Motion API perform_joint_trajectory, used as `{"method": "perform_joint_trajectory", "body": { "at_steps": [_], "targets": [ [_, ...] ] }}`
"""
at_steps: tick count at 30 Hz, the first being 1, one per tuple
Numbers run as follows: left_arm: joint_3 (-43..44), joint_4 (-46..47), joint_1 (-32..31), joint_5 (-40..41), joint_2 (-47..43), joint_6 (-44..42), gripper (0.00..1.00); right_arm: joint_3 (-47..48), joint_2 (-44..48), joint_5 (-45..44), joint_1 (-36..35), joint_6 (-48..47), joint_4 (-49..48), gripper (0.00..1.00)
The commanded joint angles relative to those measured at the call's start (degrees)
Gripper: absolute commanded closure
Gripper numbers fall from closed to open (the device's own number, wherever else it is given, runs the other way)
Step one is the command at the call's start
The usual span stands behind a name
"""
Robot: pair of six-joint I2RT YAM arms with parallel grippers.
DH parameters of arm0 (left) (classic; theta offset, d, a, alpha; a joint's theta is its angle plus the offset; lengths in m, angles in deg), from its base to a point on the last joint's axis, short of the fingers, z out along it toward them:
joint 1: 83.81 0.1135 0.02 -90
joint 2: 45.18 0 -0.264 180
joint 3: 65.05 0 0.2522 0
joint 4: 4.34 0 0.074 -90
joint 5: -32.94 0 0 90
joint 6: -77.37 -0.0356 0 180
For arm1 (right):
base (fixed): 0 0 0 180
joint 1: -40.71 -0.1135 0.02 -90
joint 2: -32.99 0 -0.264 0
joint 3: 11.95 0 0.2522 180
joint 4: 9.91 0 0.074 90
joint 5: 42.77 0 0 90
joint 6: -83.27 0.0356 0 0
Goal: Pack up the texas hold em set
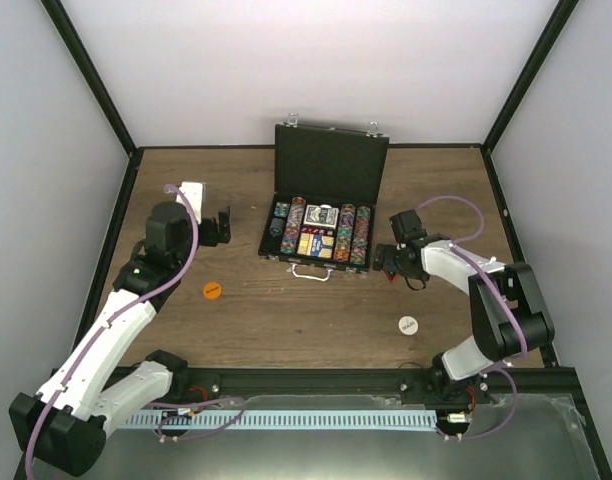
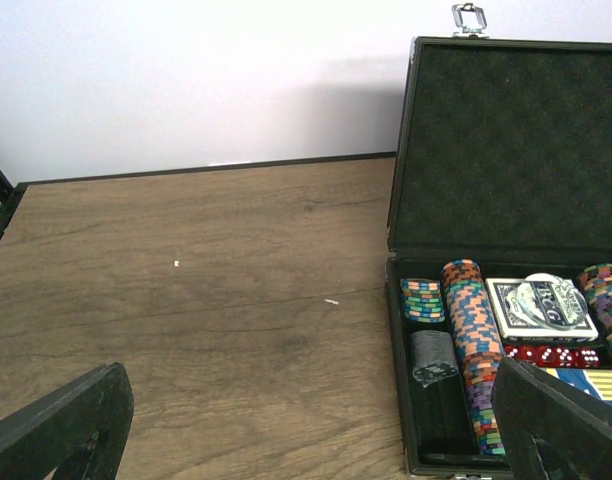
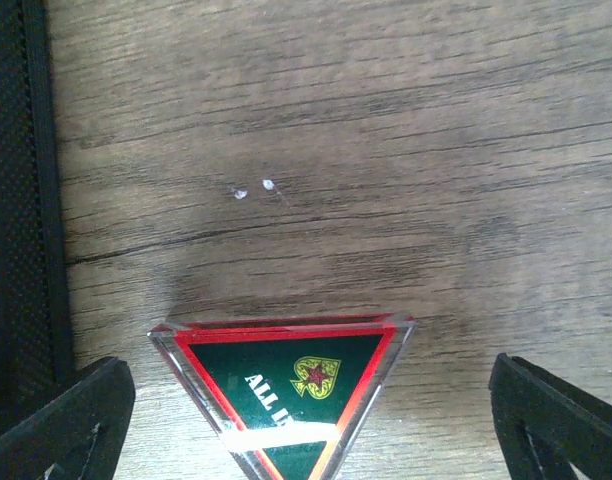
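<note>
Right gripper (image 1: 392, 262) hangs wide open and empty over the glossy red-edged green triangle (image 3: 286, 378), flat on the wood-grain table (image 1: 286, 315) beside the open felt-lined black case (image 1: 331, 165) of striped chips (image 1: 292, 226); left gripper (image 2: 316, 420) gapes empty too

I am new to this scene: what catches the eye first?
The open black case in the middle of the table, filled with multicoloured chips, stands out. An orange disc lies left of it, a white disc right of it. A green ALL IN triangle lies under the open right pincer.
</note>
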Motion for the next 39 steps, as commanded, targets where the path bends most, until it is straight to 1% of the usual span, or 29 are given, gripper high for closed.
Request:
{"method": "perform_joint_trajectory", "body": {
  "at_steps": [1,8,11,15,22,29,35,39],
  "targets": [
    [-0.39,1.21,0.17,-0.38,-0.68,0.09,0.00,2.24,-1.49,-0.24,-0.01,-2.04,0.28,0.01],
    [-0.41,1.26,0.19,-0.50,-0.72,0.08,0.00,4.34,-5.04,-0.62,-0.05,-3.33,-0.13,0.03],
    [-0.45,1.26,0.16,-0.53,-0.60,0.08,0.00,5.35,-6.56,-0.25,0.00,-3.64,0.42,0.08],
    [-0.45,1.26,0.21,-0.35,-0.59,0.08,0.00,5.52,-7.85,0.33,-0.14,-3.20,0.95,0.14],
    [-0.38,1.29,0.17,-0.45,-0.63,0.10,0.00,4.86,-8.18,-0.29,-1.13,-2.25,2.70,0.15],
    [-0.43,1.24,0.25,-0.37,-0.59,0.08,0.00,5.53,-10.29,-3.20,-2.98,-1.15,4.67,0.25],
    [-0.41,1.24,0.22,-0.31,-0.66,0.17,0.00,5.64,-8.40,-3.57,-3.34,-0.39,5.30,0.34],
    [-0.43,1.26,0.21,-0.36,-0.69,0.17,0.00,6.16,-4.91,-3.55,-3.37,0.02,5.42,0.36]
  ]
}}
